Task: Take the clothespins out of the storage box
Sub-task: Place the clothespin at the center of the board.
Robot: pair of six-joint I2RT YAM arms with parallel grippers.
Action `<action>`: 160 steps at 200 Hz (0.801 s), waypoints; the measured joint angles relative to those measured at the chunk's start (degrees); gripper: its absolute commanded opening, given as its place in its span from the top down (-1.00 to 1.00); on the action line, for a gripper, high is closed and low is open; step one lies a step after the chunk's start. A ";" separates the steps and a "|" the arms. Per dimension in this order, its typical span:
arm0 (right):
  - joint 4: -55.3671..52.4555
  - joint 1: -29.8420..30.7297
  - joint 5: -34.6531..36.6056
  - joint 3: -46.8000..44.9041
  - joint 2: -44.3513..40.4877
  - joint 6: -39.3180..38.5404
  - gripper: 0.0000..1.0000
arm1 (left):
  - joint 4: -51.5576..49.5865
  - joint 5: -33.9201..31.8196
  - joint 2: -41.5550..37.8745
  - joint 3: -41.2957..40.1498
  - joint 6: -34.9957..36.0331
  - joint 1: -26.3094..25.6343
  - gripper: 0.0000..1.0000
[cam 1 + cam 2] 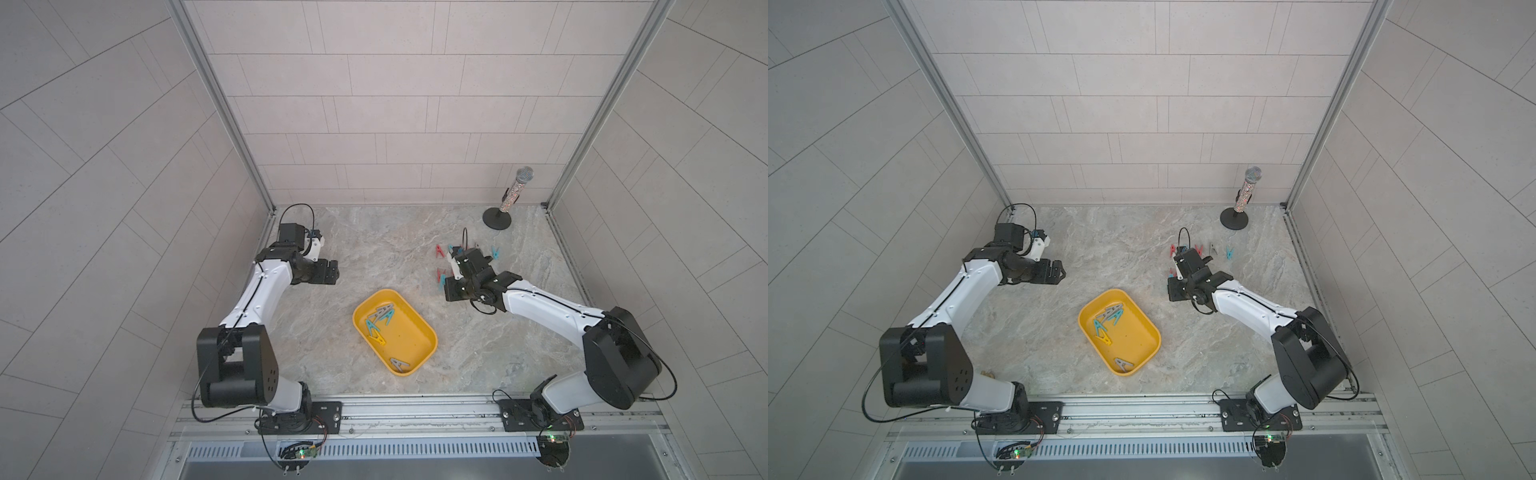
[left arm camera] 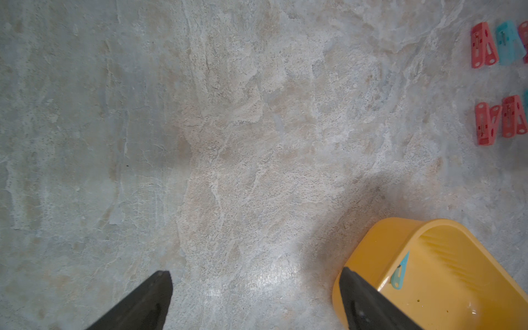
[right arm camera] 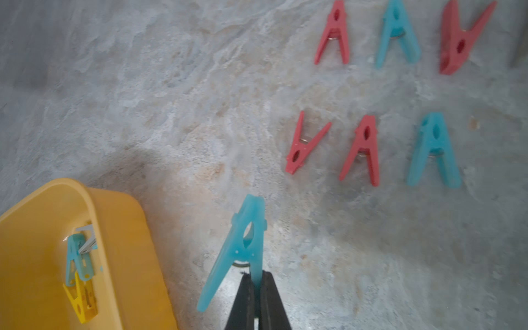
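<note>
Right claw [image 3: 256,275] clamps one leg of a teal clothespin [image 3: 251,208] over the counter [image 3: 171,114], far-right of the storage box [image 3: 123,228]; left claw [image 2: 255,273] spread wide.

Left gripper [image 2: 254,273] spread wide over the table [image 2: 228,143]; storage box [image 2: 371,251] in one frame corner, apparently holding a teal clothespin [image 2: 400,274]; red clothespins [image 2: 484,45] at the edge.
</note>
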 measured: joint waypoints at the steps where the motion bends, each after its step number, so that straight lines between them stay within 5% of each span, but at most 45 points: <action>1: -0.09 -0.11 0.02 0.00 0.00 0.00 1.00 | 0.00 0.00 0.00 0.00 0.00 0.00 -0.99; 62: -5.18 -10.49 0.28 0.48 1.05 -0.09 1.00 | -0.02 -0.07 0.00 0.00 -0.02 0.00 -0.99; 160: -13.33 -21.94 0.35 11.32 14.86 -3.80 1.00 | -0.07 -0.31 0.00 0.00 -0.02 0.00 -0.99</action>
